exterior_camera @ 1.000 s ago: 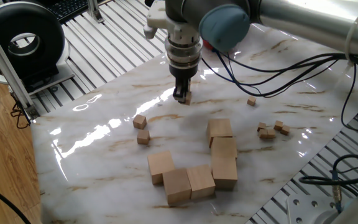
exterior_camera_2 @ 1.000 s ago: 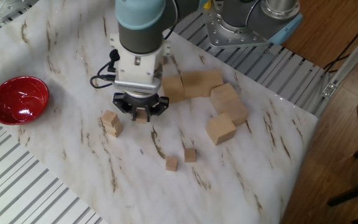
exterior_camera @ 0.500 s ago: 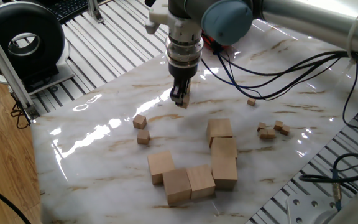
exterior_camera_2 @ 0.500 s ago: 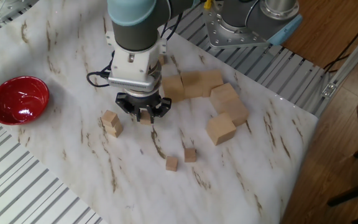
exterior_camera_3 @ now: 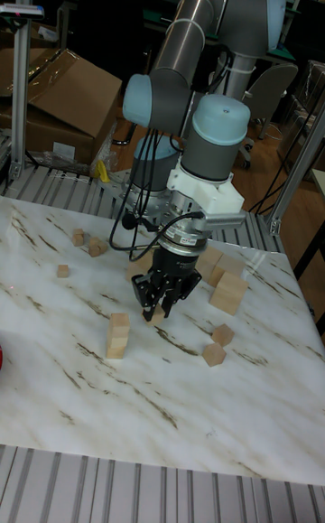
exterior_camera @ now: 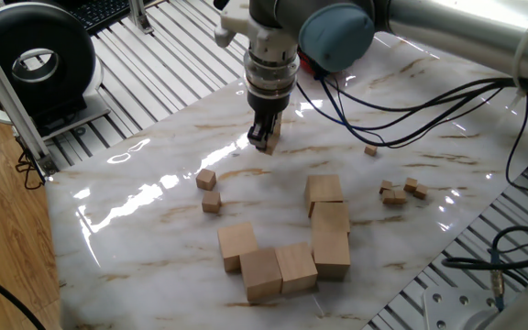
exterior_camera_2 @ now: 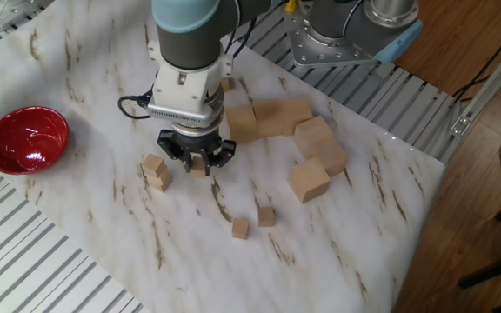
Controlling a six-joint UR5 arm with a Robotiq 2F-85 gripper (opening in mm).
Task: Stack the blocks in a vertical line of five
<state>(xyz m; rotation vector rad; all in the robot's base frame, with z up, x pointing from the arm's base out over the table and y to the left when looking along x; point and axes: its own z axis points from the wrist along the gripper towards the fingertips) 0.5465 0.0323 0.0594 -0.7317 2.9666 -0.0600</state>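
My gripper (exterior_camera_2: 197,167) points straight down and is shut on one small block (exterior_camera_2: 199,170), held low over the marble table; whether it touches the top I cannot tell. The tall fixed view shows the same block (exterior_camera_3: 160,311) between the fingers of the gripper (exterior_camera_3: 161,309). Just left of it stands a stack of three blocks (exterior_camera_2: 156,172), also seen as a stack (exterior_camera_3: 118,336). Two more blocks lie loose, one (exterior_camera_2: 266,216) beside the other (exterior_camera_2: 240,228). In one fixed view the gripper (exterior_camera: 264,142) hides the stack; the loose blocks (exterior_camera: 206,179) lie to its lower left.
Several large wooden cubes (exterior_camera_2: 309,181) cluster to the right of the gripper, also seen as a group (exterior_camera: 330,240). Tiny cubes (exterior_camera: 394,192) lie scattered at the far side. A red bowl (exterior_camera_2: 26,139) sits at the left edge. Cables trail behind the arm.
The gripper with its block has barely moved. The stack, loose blocks and large cubes have not moved.
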